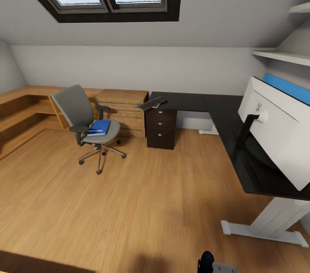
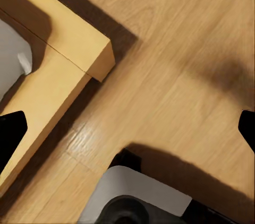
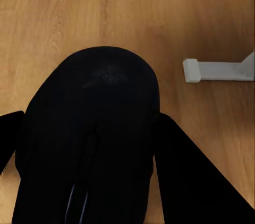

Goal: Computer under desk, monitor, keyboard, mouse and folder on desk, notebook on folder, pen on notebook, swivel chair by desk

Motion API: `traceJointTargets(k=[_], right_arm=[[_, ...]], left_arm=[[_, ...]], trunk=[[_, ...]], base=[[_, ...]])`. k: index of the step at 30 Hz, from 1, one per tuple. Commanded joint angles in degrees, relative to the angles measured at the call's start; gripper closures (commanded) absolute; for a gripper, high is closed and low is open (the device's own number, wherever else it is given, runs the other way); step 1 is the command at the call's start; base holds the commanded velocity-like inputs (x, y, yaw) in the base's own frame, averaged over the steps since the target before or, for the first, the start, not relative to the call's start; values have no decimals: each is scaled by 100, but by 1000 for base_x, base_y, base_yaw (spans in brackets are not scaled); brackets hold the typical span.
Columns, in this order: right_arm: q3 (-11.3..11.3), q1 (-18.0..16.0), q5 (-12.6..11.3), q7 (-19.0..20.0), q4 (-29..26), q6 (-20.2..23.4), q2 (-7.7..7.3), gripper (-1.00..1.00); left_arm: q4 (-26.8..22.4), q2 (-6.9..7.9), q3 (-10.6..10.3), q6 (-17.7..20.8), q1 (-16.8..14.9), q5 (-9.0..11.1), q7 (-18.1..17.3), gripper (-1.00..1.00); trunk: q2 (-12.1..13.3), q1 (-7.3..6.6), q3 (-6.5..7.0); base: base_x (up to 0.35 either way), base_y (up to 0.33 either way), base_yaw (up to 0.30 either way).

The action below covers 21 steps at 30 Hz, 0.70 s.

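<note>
The mouse (image 3: 90, 139), black and cut off at the frame edge, sits pinched between the right gripper's (image 3: 87, 149) dark fingers over wood floor (image 3: 127, 6); the left gripper (image 2: 127, 128) hangs spread, only its tips visible. At ten o'clock the swivel chair (image 1: 88, 124) carries the blue folder (image 1: 100, 127); the keyboard (image 1: 153, 103) lies on the black desk (image 1: 189, 101), the monitor (image 1: 280, 131) at three o'clock showing only its back, partly cropped.

Open wood floor (image 1: 142, 204) across mid-room, swivel chair (image 1: 86, 124) standing apart from the black L-shaped desk (image 1: 202, 103), drawer unit (image 1: 161, 127) blocking under its far end, monitor (image 1: 282, 128) crowding the near desktop, white desk foot (image 1: 262, 232) low on floor.
</note>
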Motion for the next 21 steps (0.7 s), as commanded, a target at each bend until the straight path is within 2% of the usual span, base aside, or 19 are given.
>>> traceJointTargets(k=[1, 5, 21], right_arm=[[50, -5, -46, -35, 2, -31, -4, 100], [50, -5, 12, -37, 2, -31, -6, 100], [50, -5, 28, -36, 11, -31, -6, 100]], left_arm=[[16, 1, -84, 31, -1, 59, 3, -100], [53, 1, -248, 26, -1, 65, 5, -100], [191, 1, -304, 24, -1, 67, 5, -100]], trunk=[[-4, 4, -6], [-4, 4, -6], [-4, 4, -6]], base=[[304, 156, 0], [312, 115, 0], [323, 25, 0]])
